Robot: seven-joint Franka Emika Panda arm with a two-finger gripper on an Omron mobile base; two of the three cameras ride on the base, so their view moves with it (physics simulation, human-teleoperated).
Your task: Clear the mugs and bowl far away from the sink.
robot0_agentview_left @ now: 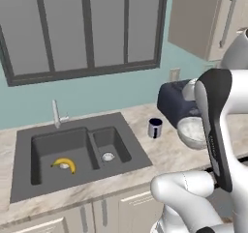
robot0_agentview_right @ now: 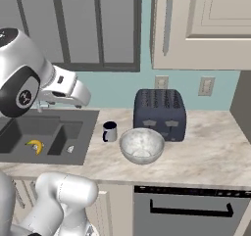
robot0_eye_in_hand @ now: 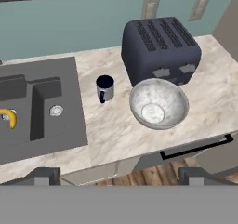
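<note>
- Kitchen scene: a marbled beige table [robot0_eye_in_hand: 116,130] is running under a teal wall, with a big dark-framed window [robot0_agentview_left: 82,29] sitting above the sink side and pale cupboards [robot0_agentview_right: 201,27] hanging over the toaster side.
- The claw [robot0_eye_in_hand: 119,174] is hovering above the front edge of the table, looking down at it. In the hand view its two dark tips are sitting far apart at the bottom, wide open, gripping nothing.
- Nearest on the table, the bowl [robot0_eye_in_hand: 159,103] is sitting upright near the front edge, whitish-grey with a speckled inside.
- Just behind it, the dark blue toaster [robot0_eye_in_hand: 160,49] is standing almost against the bowl's rim; can't tell if they're actually touching.
- The mug [robot0_eye_in_hand: 105,88], pale with a dark rim and handle, is standing upright between the bowl and the sink, close to the sink's edge.
- The sink [robot0_agentview_left: 72,152] is lying beyond the mug, dark grey with two basins. A yellow banana [robot0_agentview_left: 64,164] is lying in the bigger basin.
- A thin silver faucet [robot0_agentview_left: 57,113] is rising behind the sink, against the wall.
</note>
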